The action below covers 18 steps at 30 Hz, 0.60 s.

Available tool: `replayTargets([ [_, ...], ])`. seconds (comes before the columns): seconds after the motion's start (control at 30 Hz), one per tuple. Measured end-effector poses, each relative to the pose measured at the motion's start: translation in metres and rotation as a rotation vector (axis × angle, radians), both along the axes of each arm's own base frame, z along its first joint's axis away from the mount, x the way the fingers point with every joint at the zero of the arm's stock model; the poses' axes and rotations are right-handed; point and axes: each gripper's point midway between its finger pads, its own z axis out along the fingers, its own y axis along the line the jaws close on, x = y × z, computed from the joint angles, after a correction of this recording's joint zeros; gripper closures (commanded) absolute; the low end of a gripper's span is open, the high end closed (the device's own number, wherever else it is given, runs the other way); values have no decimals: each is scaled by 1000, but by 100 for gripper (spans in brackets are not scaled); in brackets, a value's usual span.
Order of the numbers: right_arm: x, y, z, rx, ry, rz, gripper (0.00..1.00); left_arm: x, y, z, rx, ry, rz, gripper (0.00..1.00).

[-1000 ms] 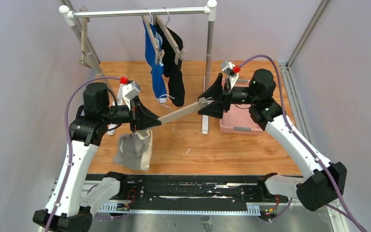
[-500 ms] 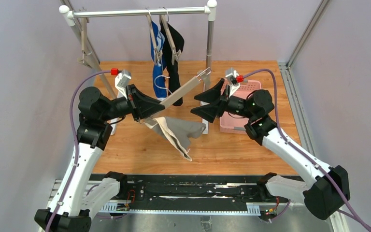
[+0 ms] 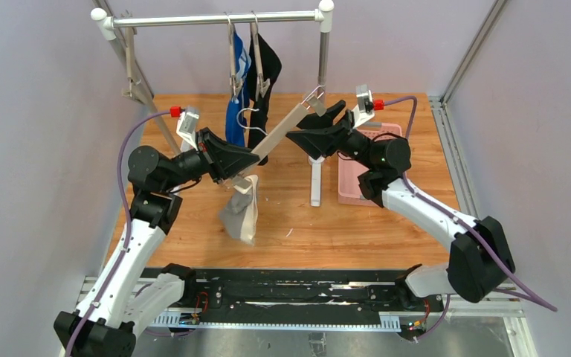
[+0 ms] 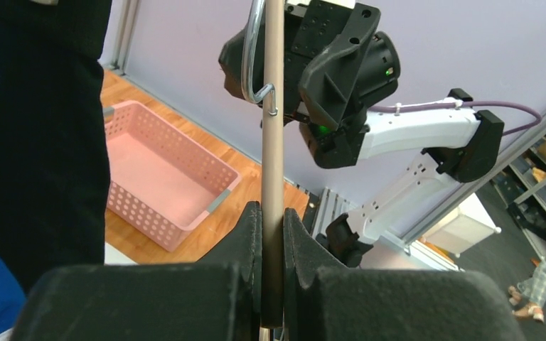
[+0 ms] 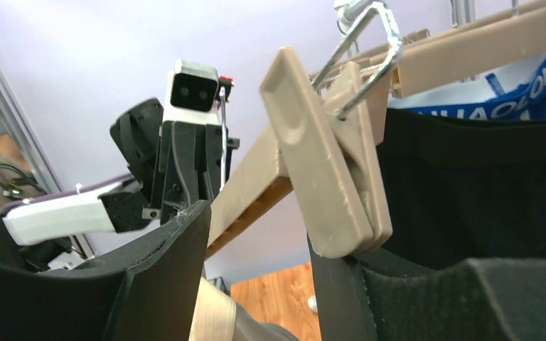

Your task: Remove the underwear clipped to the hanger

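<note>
Left gripper (image 3: 251, 158): clenched on the beige hanger (image 3: 282, 137), bar pinched between both fingers, held at a slant.
Grey underwear (image 3: 242, 212): hangs straight down just below the left gripper, off the hanger's low end, bunched, above the table (image 3: 386, 230).
Hanger runs up and away from the left gripper toward the right gripper (image 3: 303, 124).
Right gripper: fingers apart, not clamped. The hanger's far clip (image 5: 327, 177) sits between them, against one finger, with a gap to the other.
Pink basket (image 3: 353, 195): under the right arm, behind its gripper.
Beyond both grippers: blue underwear (image 3: 234, 123) and black underwear (image 3: 262, 74), each clipped to its own hanger on the rail (image 3: 215, 18).
</note>
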Motion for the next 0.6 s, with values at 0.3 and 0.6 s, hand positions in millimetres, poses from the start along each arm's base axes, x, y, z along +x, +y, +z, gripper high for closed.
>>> replayTargets([
  [0.3,7,6,21,108,0,59,57,2,-13,9,-58,-16,-26,100],
  [0.6,2,9,38,113,29,102,100,9,-18,12,-88,-39,-11,100],
])
